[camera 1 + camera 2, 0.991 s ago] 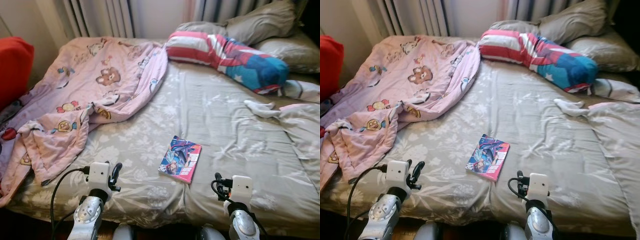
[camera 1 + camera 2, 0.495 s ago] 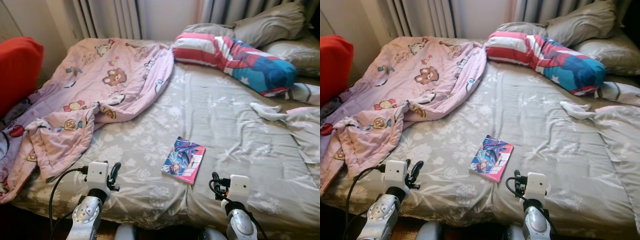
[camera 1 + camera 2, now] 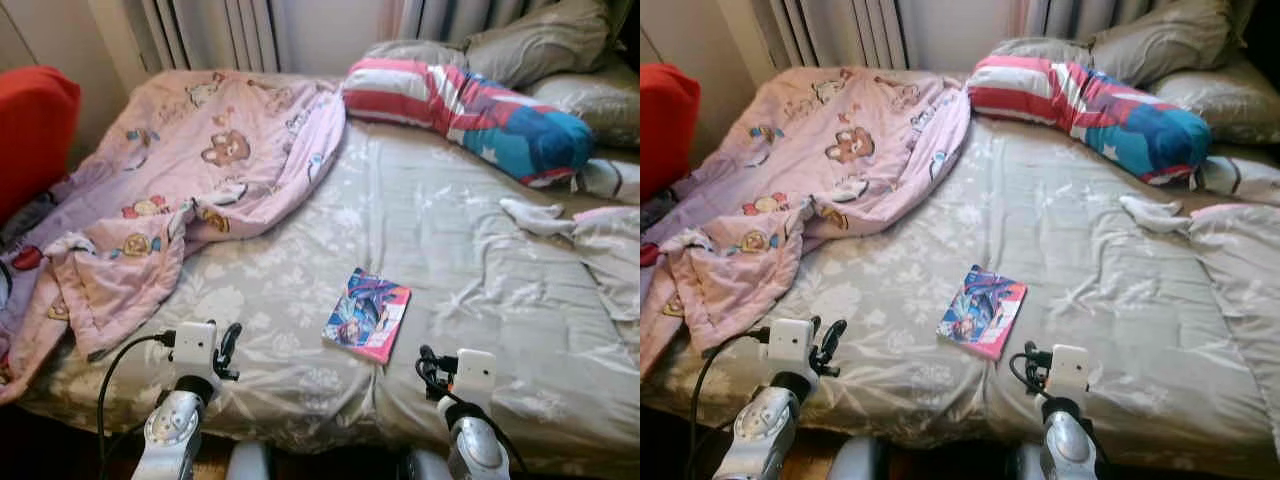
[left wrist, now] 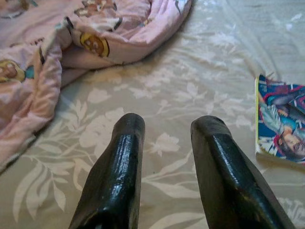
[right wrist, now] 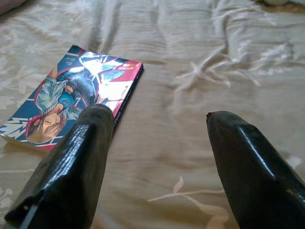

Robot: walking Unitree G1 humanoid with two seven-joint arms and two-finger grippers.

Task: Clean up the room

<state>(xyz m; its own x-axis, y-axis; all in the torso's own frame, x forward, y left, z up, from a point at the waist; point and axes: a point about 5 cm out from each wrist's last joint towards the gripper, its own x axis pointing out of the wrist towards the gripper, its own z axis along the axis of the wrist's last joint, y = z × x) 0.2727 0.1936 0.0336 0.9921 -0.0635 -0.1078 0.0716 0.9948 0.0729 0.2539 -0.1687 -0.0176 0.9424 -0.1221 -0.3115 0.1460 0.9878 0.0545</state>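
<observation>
Flat on the bedspread [image 3: 300, 290] lies a colourful pink-edged comic book [image 3: 367, 313].

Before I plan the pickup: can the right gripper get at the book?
Probably yes: the book lies flat on the bedspread, nothing between it and the open right gripper.

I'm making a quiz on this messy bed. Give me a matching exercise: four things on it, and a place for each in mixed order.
Things:
1. book
2. pink blanket
3. striped pillow
4. white sock

Places:
A. heaped on the bed's left side
B. at the head of the bed
C. near the foot edge, between the grippers
D. right side, below the pillow

Pairs: 1-C, 2-A, 3-B, 4-D
</observation>
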